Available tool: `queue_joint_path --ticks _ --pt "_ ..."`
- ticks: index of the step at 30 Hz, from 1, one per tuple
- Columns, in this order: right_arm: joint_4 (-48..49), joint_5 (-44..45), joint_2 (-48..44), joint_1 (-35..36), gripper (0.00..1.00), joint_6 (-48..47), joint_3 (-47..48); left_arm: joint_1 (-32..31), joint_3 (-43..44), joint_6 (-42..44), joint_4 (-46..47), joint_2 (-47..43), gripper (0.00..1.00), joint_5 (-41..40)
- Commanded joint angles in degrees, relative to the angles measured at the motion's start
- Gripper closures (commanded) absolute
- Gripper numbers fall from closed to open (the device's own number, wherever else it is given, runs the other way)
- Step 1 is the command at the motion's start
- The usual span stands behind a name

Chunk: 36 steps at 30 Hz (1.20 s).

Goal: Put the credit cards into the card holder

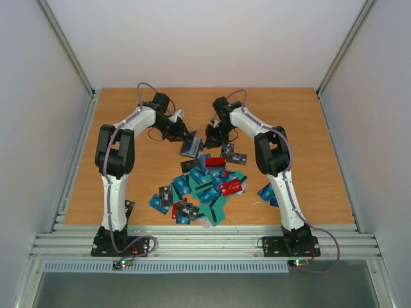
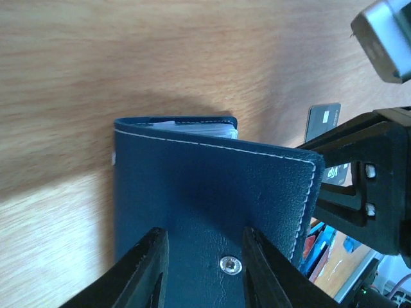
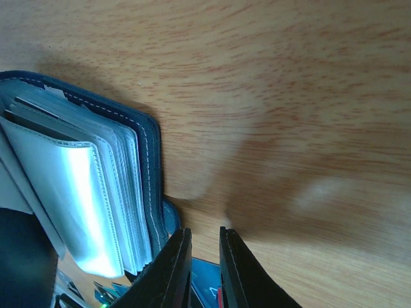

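Card holder (image 1: pixel 191 147) at centre of table (image 1: pixel 308 128); credit cards (image 1: pixel 204 186) heaped just beside, toward near edge.

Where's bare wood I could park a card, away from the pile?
Bare table lies left of the left arm, right of the right arm, and along the far edge behind the left gripper and right gripper. Crowded: the credit cards fill the middle between the arms, with the card holder just beyond them.

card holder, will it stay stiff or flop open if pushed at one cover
Probably floppy: the card holder is stitched covers hinged at a fold, and its clear sleeves fan loose. Likely light and apt to slide on the smooth table.
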Motion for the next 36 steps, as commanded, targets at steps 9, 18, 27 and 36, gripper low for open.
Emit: queue_joint_path --ticks 9,18,27,36 --pt "2.86 -2.49 0.28 -0.14 0.86 2.53 -0.98 -2.39 4.19 0.91 -3.6 5.26 0.72 0.28" --pt "5.16 -5.72 -1.84 -0.11 0.89 4.64 -3.68 -4.58 7.77 4.55 -10.54 6.35 0.76 -7.96" --pt "5.6 -7.23 -4.12 0.11 0.9 6.31 -5.04 -8.4 10.55 7.31 -15.19 6.83 0.64 -19.46" --pt "8.26 -10.34 -7.19 0.38 0.9 7.66 -7.61 -8.74 11.08 5.74 -16.76 8.87 0.65 -22.02"
